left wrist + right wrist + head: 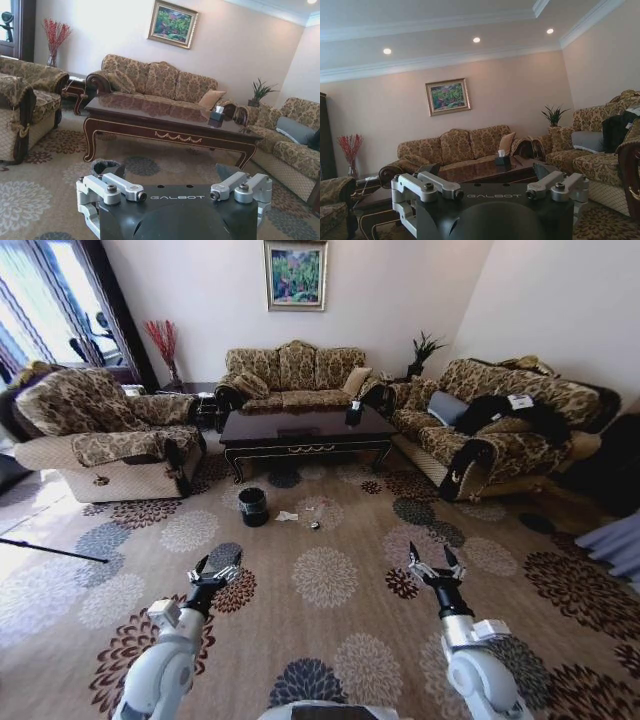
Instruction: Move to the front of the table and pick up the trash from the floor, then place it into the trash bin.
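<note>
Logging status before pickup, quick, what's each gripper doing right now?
Left gripper: open, empty, above the carpet.
Right gripper: open, empty.

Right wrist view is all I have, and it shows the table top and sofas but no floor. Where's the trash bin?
Observer: The trash bin stands on the carpet just in front of the table, toward the robot's left.
Operator: Any trash near it?
Observer: Yes. A crumpled tissue lies just right of the bin, and a bottle lies a little further right.
Operator: Where's the left arm?
Observer: The left gripper hangs open above the carpet, well short of the bin and level with the open right gripper.
</note>
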